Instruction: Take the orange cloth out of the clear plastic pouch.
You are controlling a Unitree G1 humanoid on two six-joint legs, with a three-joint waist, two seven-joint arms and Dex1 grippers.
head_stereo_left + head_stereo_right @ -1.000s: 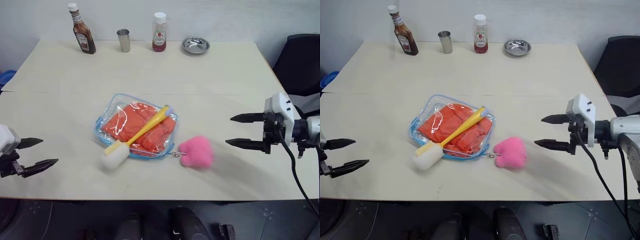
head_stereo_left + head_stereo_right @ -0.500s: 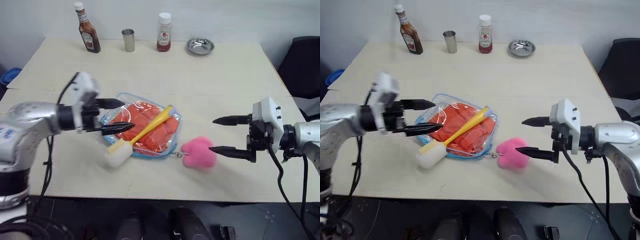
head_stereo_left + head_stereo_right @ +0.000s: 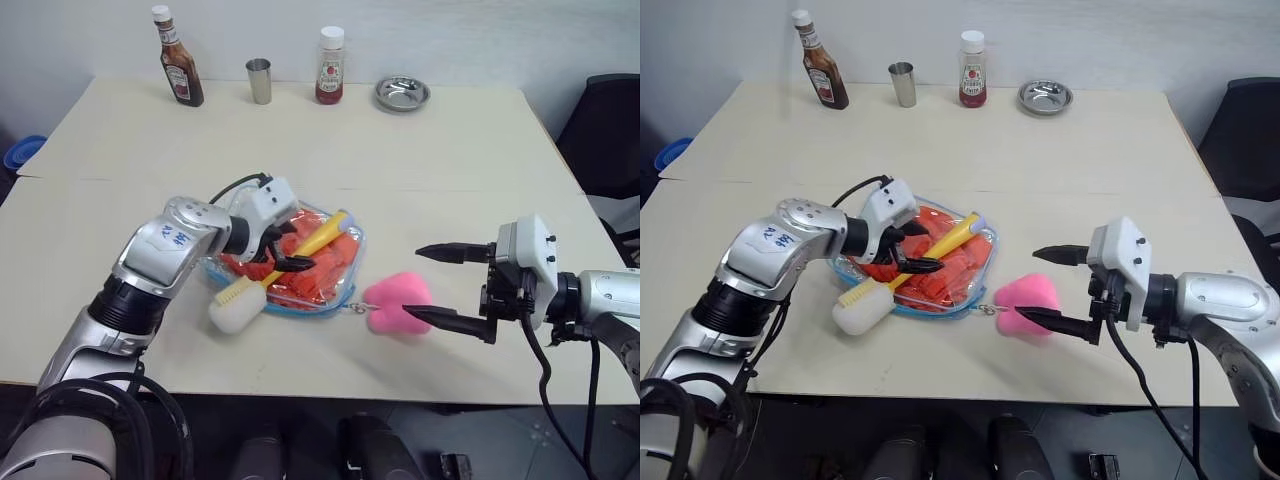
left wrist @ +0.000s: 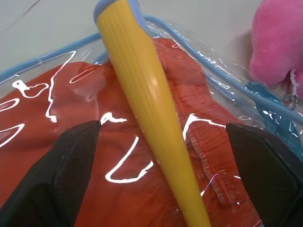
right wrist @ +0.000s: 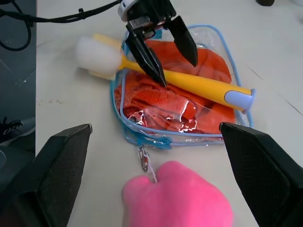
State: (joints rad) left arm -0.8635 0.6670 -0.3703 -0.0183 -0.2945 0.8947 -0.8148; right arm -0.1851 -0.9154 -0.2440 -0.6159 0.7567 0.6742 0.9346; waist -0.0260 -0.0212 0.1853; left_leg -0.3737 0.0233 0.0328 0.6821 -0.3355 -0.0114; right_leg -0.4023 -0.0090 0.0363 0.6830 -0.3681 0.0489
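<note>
Over on the left, the left gripper (image 3: 287, 250) hangs low over the clear plastic pouch (image 3: 345, 282), its two black fingers spread wide to either side of the yellow handle of a brush (image 3: 318, 239) and gripping nothing. The pouch lies flat near the middle of the pale table (image 3: 440, 150), and the orange cloth (image 3: 325, 262) sits inside it, wrinkled under the glossy plastic, with the brush lying across the top and its white sponge head (image 3: 236, 312) resting on the table at the pouch's near left edge. Just right of the pouch, by its zipper pull, sits a fluffy pink ball (image 3: 395, 303). Further right, the right gripper (image 3: 432, 285) is held above the table with its fingers wide apart and empty, the lower finger close to the pink ball.
</note>
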